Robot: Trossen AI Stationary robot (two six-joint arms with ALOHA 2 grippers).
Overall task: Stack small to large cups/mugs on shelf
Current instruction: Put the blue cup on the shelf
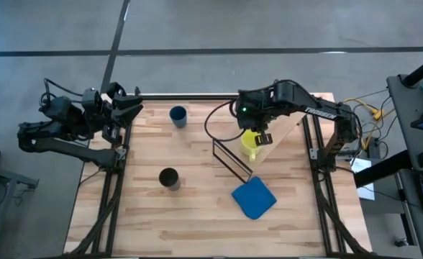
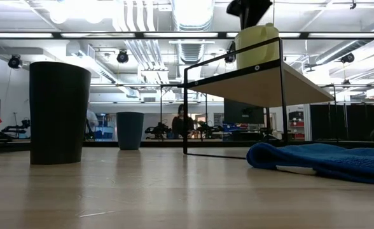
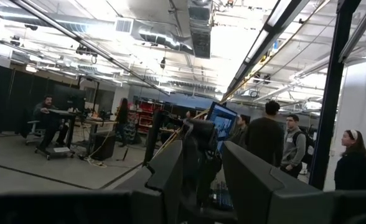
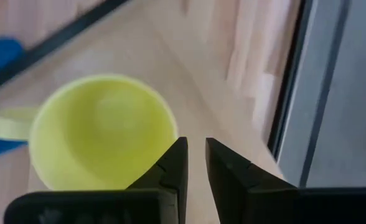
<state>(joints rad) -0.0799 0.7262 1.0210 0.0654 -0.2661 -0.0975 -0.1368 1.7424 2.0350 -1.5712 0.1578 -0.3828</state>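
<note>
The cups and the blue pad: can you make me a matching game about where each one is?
Things:
1. yellow mug
2. dark blue cup
3. black cup
4. blue pad

Places:
A. lying flat on the table in front of the shelf
B. on the shelf, under the right pincer
C. standing on the table near the far edge
D. standing on the table near the middle

Pairs: 1-B, 2-C, 3-D, 4-A
</note>
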